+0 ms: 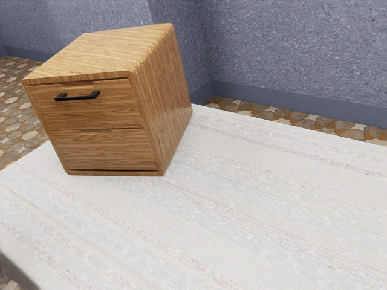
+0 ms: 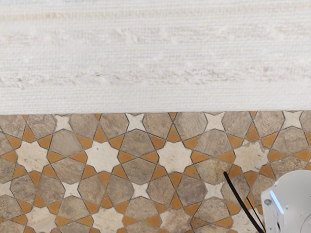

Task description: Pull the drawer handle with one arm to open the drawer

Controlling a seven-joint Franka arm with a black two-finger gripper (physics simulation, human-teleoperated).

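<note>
Grip state is a mystery from where I'm standing, honestly can't tell if the gripper is apart or together. The wrist camera looks straight down past the edge of the white woven-looking table (image 2: 155, 58) onto the floor (image 2: 121, 170), which is that star-pattern tile in grey, cream and orange. Down by the hand a rounded white piece of the robot (image 2: 291, 206) pokes in, with a couple of thin black cables (image 2: 239, 199) running alongside it. Moving out to the room: the wooden cabinet (image 1: 154, 78) sits on the table toward the exterior view's left, close to the table's far edge and turned a bit, so its front and one side both show. It has two fronts stacked. The upper drawer (image 1: 91, 115) carries the black bar handle (image 1: 77, 96), lying level and set high on the front, toward the exterior view's left. That drawer looks flush with the cabinet face, so shut as far as I can see. The lower drawer (image 1: 106, 150) has no handle that I can make out. Behind it all stands a speckled blue-grey wall (image 1: 290, 42).
</note>
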